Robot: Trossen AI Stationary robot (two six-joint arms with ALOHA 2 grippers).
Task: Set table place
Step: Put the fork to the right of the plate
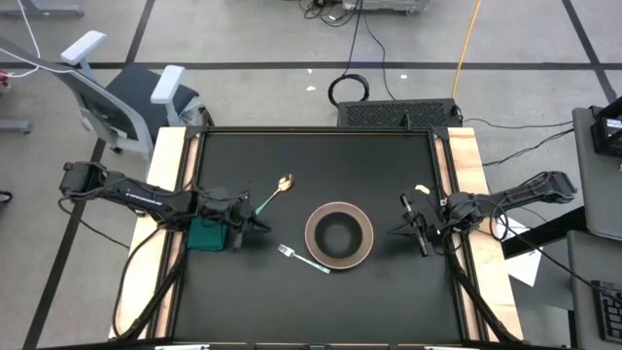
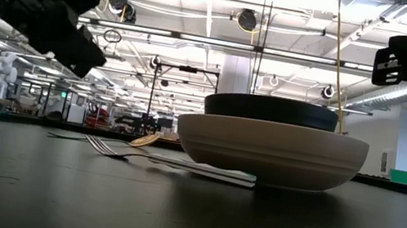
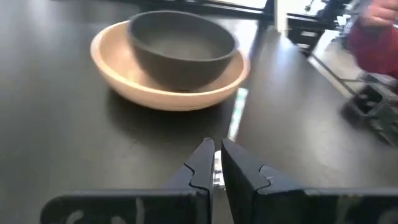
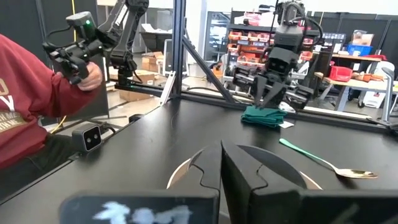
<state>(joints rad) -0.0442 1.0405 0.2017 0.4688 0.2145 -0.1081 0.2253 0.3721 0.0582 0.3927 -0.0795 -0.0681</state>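
The fork (image 1: 303,258) is what the next move seems to turn on. It lies flat on the table (image 1: 389,311) just beside the plate (image 1: 339,234), on the side facing the left arm, its green handle end close to the plate's rim and its tines pointing away from the plate toward the left hand (image 1: 255,225). Its long axis runs at a slant, not square to the table edges.

The left hand hangs above the table, well to the plate's left, with its 2 fingers (image 3: 205,167) pressed together and holding nothing. The fork sits between this hand and the plate, so the left arm is clearly the nearer of the 2.

The right hand (image 1: 398,229) hovers on the plate's opposite side, fingers likewise together and empty; the plate and the black bowl (image 1: 339,233) resting in it stand between that hand and the fork.

The spoon (image 1: 275,192) lies farther from the plate than the fork, beyond the plate's left rim, its gold bowl pointing away from the left hand and its green handle slanting back toward it. A folded green cloth (image 1: 207,233) lies under the left arm, well apart from the plate.

To my eye, both pieces of cutlery still need squaring up beside the plate, and the left hand would have to open first.
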